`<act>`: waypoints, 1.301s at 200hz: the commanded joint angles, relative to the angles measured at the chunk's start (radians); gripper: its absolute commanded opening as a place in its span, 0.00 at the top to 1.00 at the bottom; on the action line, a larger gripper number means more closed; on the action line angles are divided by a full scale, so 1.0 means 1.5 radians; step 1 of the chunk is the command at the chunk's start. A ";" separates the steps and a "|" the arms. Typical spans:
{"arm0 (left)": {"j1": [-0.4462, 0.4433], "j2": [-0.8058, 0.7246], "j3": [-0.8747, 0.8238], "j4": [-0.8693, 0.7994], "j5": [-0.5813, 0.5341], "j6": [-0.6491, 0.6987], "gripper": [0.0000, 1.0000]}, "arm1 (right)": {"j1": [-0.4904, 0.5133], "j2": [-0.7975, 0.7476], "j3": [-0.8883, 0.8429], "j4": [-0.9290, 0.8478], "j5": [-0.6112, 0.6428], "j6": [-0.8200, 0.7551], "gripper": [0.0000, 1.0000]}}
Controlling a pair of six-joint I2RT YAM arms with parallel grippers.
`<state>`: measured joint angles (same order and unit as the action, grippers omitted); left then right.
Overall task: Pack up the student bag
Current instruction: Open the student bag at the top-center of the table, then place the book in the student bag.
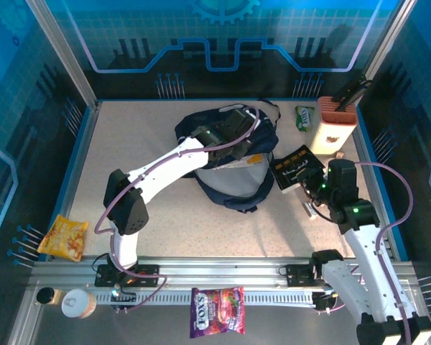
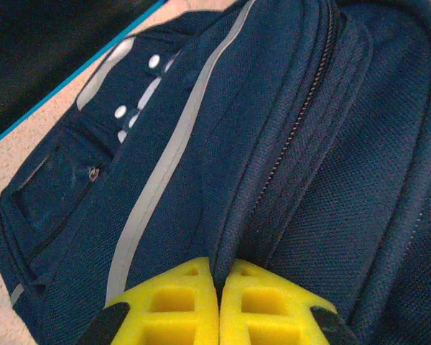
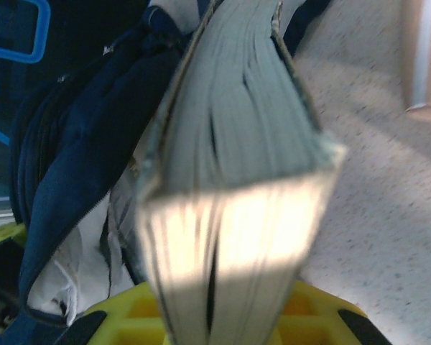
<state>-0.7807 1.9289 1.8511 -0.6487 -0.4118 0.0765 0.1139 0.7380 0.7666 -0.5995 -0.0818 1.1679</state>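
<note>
The yellow pads of the left gripper (image 2: 218, 287) sit at the bottom edge of its wrist view. They are pressed together, with a ridge of navy fabric beside the zipper running in between them, so the gripper seems pinched on the student bag (image 2: 294, 144) rather than closed on air. From above, the bag lies in the upper middle of the table (image 1: 129, 144). The right gripper (image 3: 223, 323) clamps a thick book (image 3: 237, 144) by its lower end, page edges toward the camera. Its far end points past the bag's opening, where pale lining shows in the lower left of that view. The step in hand looks like loading the book: one arm holds the bag, the other presents. Next, the book needs lining up with the gap and sliding in, with the lip lifted enough that no corner catches
</note>
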 commanded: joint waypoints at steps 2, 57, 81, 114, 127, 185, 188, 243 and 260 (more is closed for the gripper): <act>-0.003 -0.047 0.054 0.121 -0.022 -0.033 1.00 | 0.051 0.000 0.000 0.117 -0.046 0.072 0.96; -0.002 -0.041 0.086 0.119 -0.016 -0.040 1.00 | 0.149 0.054 -0.039 0.318 -0.025 0.147 0.96; -0.003 -0.045 0.087 0.115 -0.009 -0.051 1.00 | 0.175 0.106 -0.048 0.406 -0.014 0.161 0.96; -0.002 -0.047 0.090 0.111 0.000 -0.061 1.00 | 0.198 0.191 -0.046 0.511 0.017 0.161 0.96; -0.003 -0.048 0.090 0.107 0.004 -0.065 1.00 | 0.207 0.219 -0.044 0.553 0.033 0.157 0.96; -0.003 -0.056 0.088 0.096 0.017 -0.078 1.00 | 0.233 0.366 -0.038 0.665 0.116 0.159 0.95; -0.002 -0.056 0.087 0.095 0.018 -0.079 1.00 | 0.234 0.376 -0.038 0.674 0.121 0.159 0.95; 0.000 -0.070 0.080 0.093 0.019 -0.090 1.00 | 0.251 0.552 0.021 0.741 0.146 0.167 0.91; 0.003 -0.074 0.076 0.091 0.020 -0.094 1.00 | 0.253 0.601 0.041 0.739 0.129 0.179 0.86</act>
<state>-0.7803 1.9251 1.9102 -0.6025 -0.3882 -0.0261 0.4755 1.5623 0.7631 0.4286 0.1051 1.4189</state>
